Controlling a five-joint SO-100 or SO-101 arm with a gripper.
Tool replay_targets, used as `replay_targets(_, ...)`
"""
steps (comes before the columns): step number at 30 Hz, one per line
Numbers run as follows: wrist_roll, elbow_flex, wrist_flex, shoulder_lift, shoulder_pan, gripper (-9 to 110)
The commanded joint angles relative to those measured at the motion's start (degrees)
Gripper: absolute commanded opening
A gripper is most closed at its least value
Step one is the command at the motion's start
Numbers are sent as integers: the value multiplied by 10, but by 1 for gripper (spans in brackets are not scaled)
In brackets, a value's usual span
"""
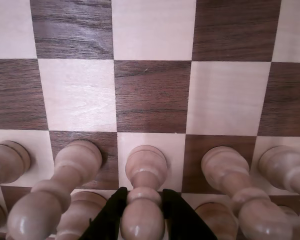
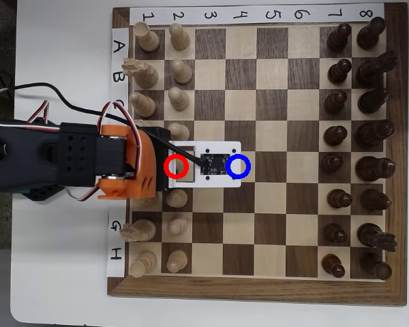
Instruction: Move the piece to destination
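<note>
In the wrist view the piece [image 1: 144, 200], a pale pawn with a round head, stands on its pale square in the middle of the pawn row. My gripper [image 1: 143, 196] reaches in from the bottom edge, its black fingers [image 1: 110, 217] pressed against both sides of the pawn's neck. In the overhead view the arm [image 2: 126, 167] reaches in from the left, and its white camera mount [image 2: 204, 165] hides both the fingers and the pawn. A red ring [image 2: 176, 166] marks that spot. The destination [image 2: 238, 166], a pale blue-ringed square, lies two squares further right.
Neighbouring pale pawns [image 1: 77, 160] [image 1: 225, 165] stand close on both sides of the held one, with taller pale pieces [image 2: 144, 104] behind. Dark pieces [image 2: 334, 165] fill the far two files on the right in the overhead view. Bare squares [image 1: 152, 95] lie ahead of the pawn.
</note>
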Motion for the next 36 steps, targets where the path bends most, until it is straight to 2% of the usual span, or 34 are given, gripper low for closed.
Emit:
replay_targets(1, 3, -26, 11, 19, 5, 0)
replay_targets(20, 3, -118, 81, 51, -5, 0)
replay_targets(36, 4, -341, 154, -23, -46, 0)
